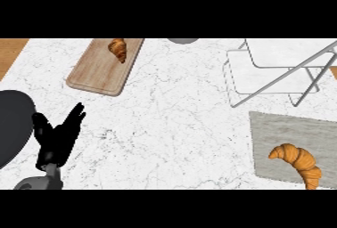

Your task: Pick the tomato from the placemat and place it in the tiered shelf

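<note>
No tomato shows anywhere in the head view. On the grey placemat (289, 129) at the lower right lies a golden croissant (299, 162), its tail reaching the view's lower edge. The white wire tiered shelf (276, 75) stands just beyond the mat at the upper right, and its trays hold nothing. My left hand (58, 136) rests at the lower left, open with its fingers pointing up, far from the mat and the shelf. My right hand is out of the view.
A wooden cutting board (99, 71) lies at the upper left with a second croissant (118, 48) on its far end. A dark round object (12, 120) sits at the left edge beside my left hand. A grey round thing (182, 40) peeks in at the top.
</note>
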